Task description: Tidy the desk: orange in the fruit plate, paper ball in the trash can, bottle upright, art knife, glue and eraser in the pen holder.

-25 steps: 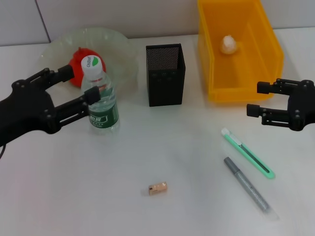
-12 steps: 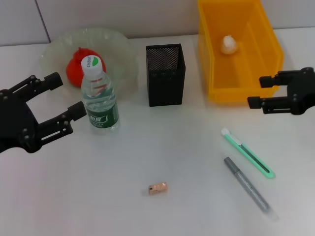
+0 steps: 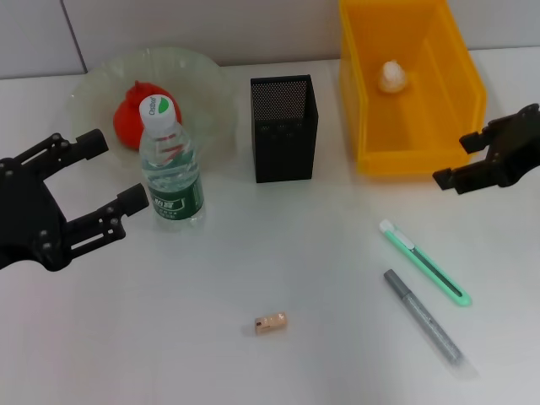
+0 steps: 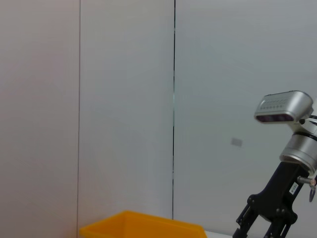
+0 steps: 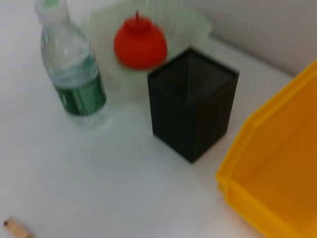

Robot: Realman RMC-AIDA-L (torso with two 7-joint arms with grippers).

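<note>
The left gripper (image 3: 97, 175) sits well clear of the bottle (image 3: 171, 165) now, its jaws spread wide and holding nothing; a second ago one fingertip overlapped the bottle's body in the head view, and since then it has drawn back toward the robot and to the left. The bottle stands upright on the table (image 3: 253, 270), white cap up, just in front of the fruit plate (image 3: 202, 80) — unchanged in place. The orange (image 3: 128, 118) lies in the fruit plate, partly hidden behind the bottle's neck.

The right gripper (image 3: 472, 160) hangs beside the near right corner of the trash can (image 3: 422, 126), jaws open and empty; compared with the earlier frames it has shifted right and tilted. The paper ball (image 3: 391, 76) rests inside the trash can toward its far end.

The pen holder (image 3: 284, 131) stands between plate and bin, and nothing shows above its rim. The eraser (image 3: 270, 322) lies alone on the near table. To the right, a green art knife (image 3: 423, 261) and a grey glue pen (image 3: 423, 315) lie side by side, apart — none of the three has moved.

The right wrist view shows bottle, orange, pen holder and a corner of the bin.
</note>
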